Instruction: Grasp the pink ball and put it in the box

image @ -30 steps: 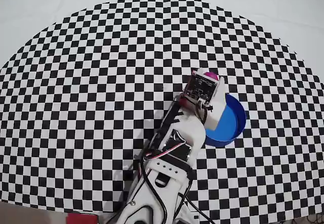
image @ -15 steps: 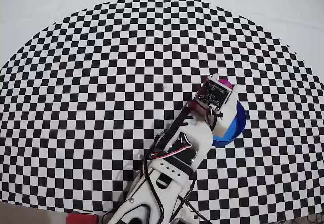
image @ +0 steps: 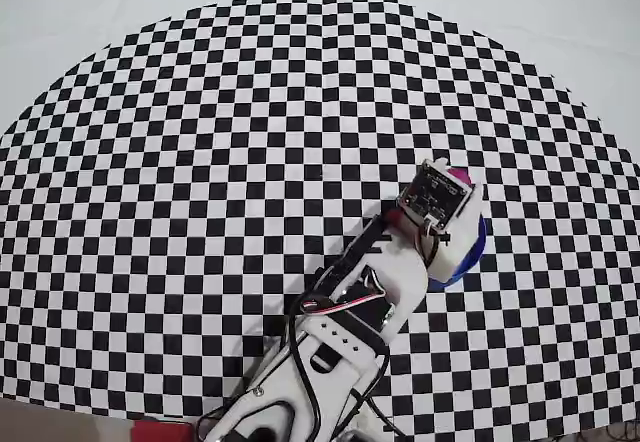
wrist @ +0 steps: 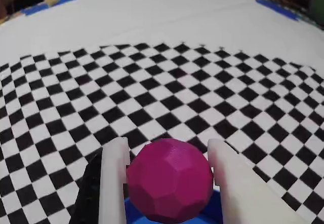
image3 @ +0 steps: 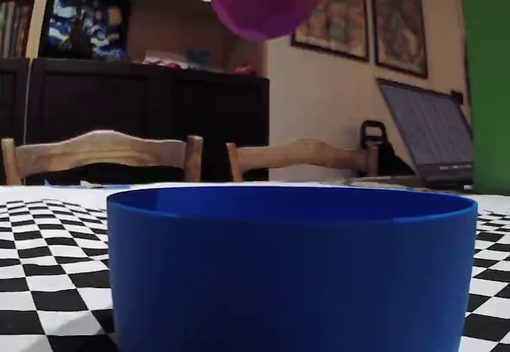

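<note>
Your gripper (wrist: pixel 167 183), closed on the pink ball (wrist: pixel 169 186), has moved sideways over the blue box (image3: pixel 291 264); you can release soon, I think.

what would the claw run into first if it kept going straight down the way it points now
Most likely the box. The claw holds the pink ball above the blue rim, so the ball would probably meet the box's inside first, though how well it is centred is unclear.

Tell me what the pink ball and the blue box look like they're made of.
The pink ball looks like hard matte plastic, possibly 3D printed: it shows flat facets and faint layer lines. The box also looks like plastic, with a smooth, even, slightly satin blue wall and a clean moulded rim.
</note>
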